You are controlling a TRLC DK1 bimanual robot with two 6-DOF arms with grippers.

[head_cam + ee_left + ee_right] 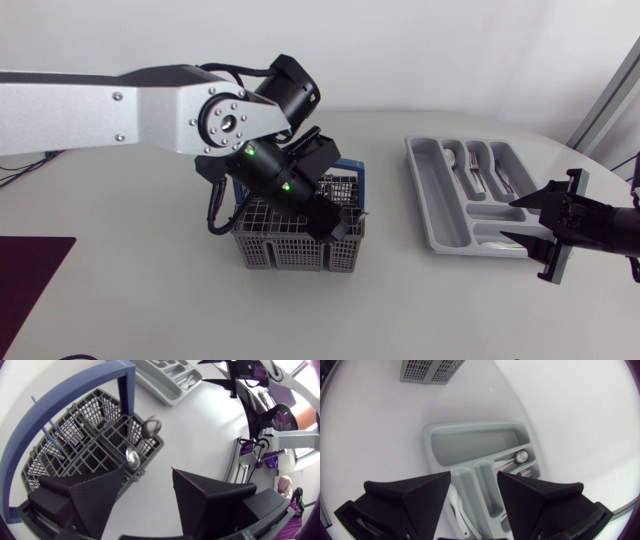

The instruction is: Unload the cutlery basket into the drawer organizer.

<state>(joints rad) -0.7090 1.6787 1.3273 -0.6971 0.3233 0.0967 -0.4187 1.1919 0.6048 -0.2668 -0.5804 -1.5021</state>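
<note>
Here, in the middle of the tabletop: grey cutlery basket with a blue handle, two spoons poking up from one end. Just above that end, left claw, wide open, holding nothing. Off to the right, well apart, grey drawer organizer with some cutlery inside. At its end, right claw, wide open too.

The left gripper is above the white table, its two fingers apart and nothing between them. Just ahead of one finger stands the grey cutlery basket with a blue handle. Two spoons stand in its near corner, bowls up. Farther away lies the grey drawer organizer, and beyond it the right gripper, fingers also apart.
</note>
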